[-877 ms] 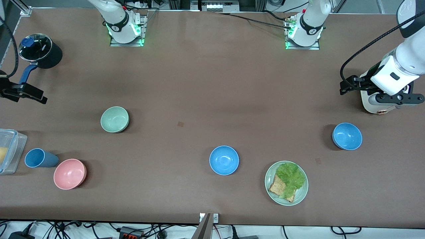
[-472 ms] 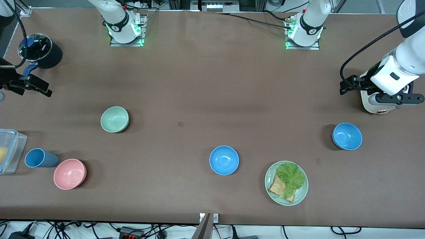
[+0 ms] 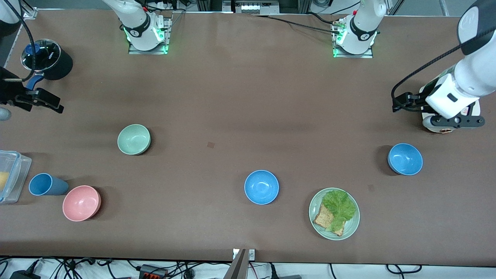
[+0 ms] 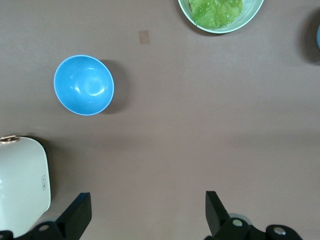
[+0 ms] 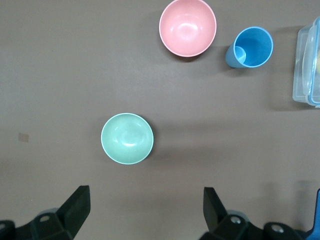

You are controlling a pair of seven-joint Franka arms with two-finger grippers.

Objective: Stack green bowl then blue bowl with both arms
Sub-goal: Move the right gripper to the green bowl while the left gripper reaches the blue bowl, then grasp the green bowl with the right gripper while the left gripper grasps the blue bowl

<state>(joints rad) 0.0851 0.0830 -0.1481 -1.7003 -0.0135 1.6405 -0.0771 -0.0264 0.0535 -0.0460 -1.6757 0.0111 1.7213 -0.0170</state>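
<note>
Nothing is stacked yet, so the whole job appears to lie ahead: every bowl sits alone on the brown table (image 3: 232, 97), and neither arm holds anything. Starting at the right arm's end of the table, the right gripper (image 3: 40, 101) hangs in the air near the table's edge, close to a dark lidded pot (image 3: 46, 59), and its wrist view shows its two black fingers (image 5: 75, 207) spread wide with only bare table between them. Near it lie a clear plastic container (image 3: 9, 176), a blue cup (image 3: 45, 184) standing upright and a pink bowl (image 3: 81, 203). The green bowl (image 3: 134, 139) stands upright, well apart from the rest and farther from the front camera than the pink bowl; it is a small, deep-sided, pale sage-green bowl, plain and matte, empty inside. One blue bowl (image 3: 261, 187) stands near mid-table, with a pale green plate (image 3: 316, 223) of lettuce and bread just beside it toward the left arm's end. A second blue bowl (image 3: 405, 159) stands farther toward that end. The left gripper (image 3: 403, 103) hovers above a white appliance (image 3: 436, 124), perhaps a small cooker, though only part of it shows; its fingers (image 4: 77, 212) are likewise wide apart and empty. My guess is that the green bowl gets picked up first.
</note>
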